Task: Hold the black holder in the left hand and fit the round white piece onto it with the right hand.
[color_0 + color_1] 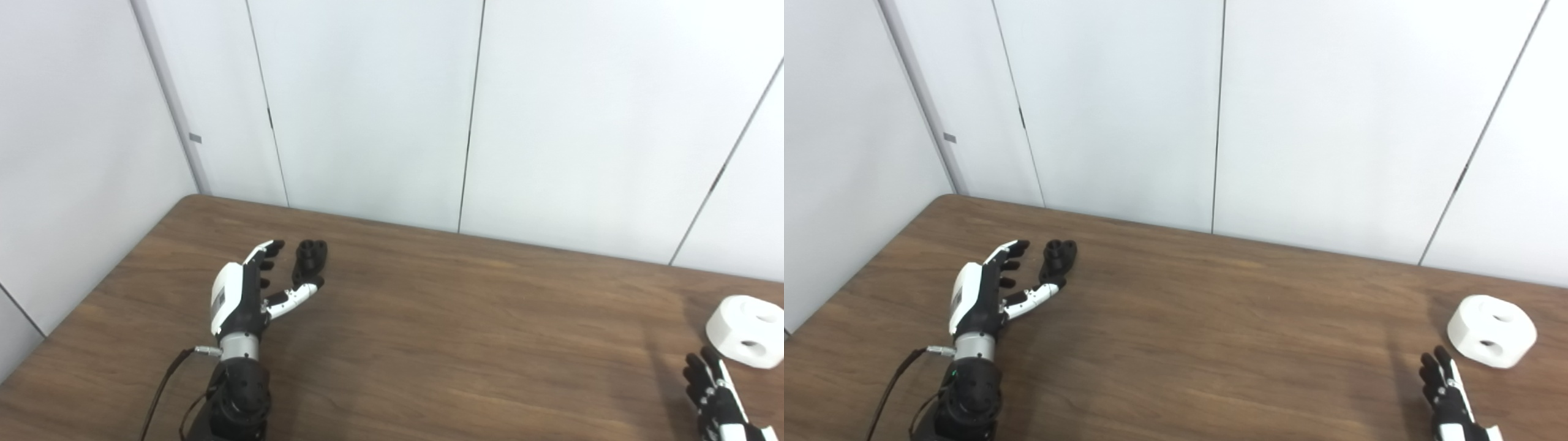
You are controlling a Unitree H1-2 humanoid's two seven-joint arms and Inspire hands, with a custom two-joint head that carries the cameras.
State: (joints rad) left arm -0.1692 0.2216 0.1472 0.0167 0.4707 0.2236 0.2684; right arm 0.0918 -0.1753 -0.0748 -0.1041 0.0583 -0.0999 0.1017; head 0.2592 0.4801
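The black holder (310,257) stands on the wooden table (441,318) at the left, small and upright with holes in its top. My left hand (248,291) is open just left of it, fingers spread, thumb tip close beside the holder's base; I cannot tell if it touches. The round white piece (747,331) lies on the table at the far right, a thick disc with round holes. My right hand (713,392) is open at the bottom right corner, a little in front of the white piece, apart from it.
White wall panels (380,104) stand behind the table's far edge. The table's left corner (190,199) is near the left wall. A black cable (162,392) trails from the left wrist.
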